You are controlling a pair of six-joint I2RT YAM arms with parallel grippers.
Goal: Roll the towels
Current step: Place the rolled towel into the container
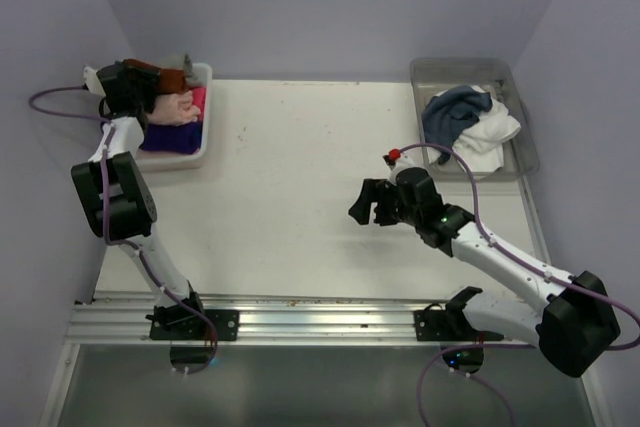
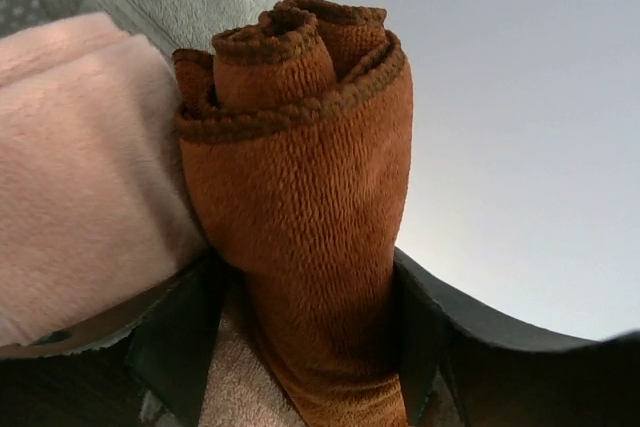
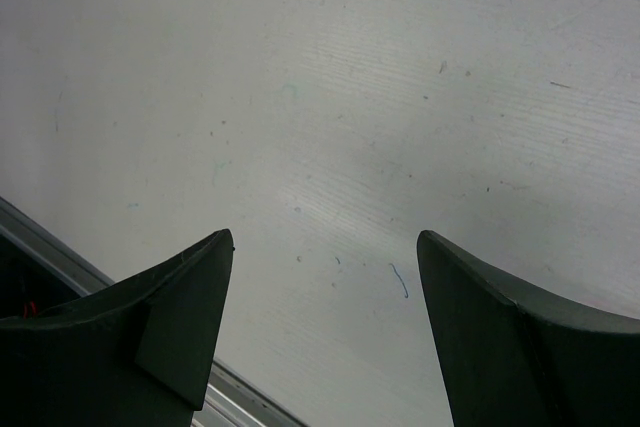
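Rust-brown towel [image 2: 300, 197]: rolled, being released by left end effector [image 2: 305, 347], over white bin [image 1: 203, 152], upper left.
Slate-blue towel [image 1: 455, 112], white towel [image 1: 497, 135]: crumpled, unrolled, in clear tray [image 1: 523, 162], upper right.
Right end effector [image 3: 325, 347]: fingers apart, empty, above bench [image 1: 290, 177].
Progress: seemingly all but two rolled.

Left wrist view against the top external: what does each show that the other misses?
Only the left wrist: the spiral end of the rolled rust-brown towel, seen close up. Only the top external: the right gripper open over the table, plus the slate-blue towel and white towel lying unrolled in the clear tray. Both: the left gripper releasing the rust-brown towel beside the pink cloth.
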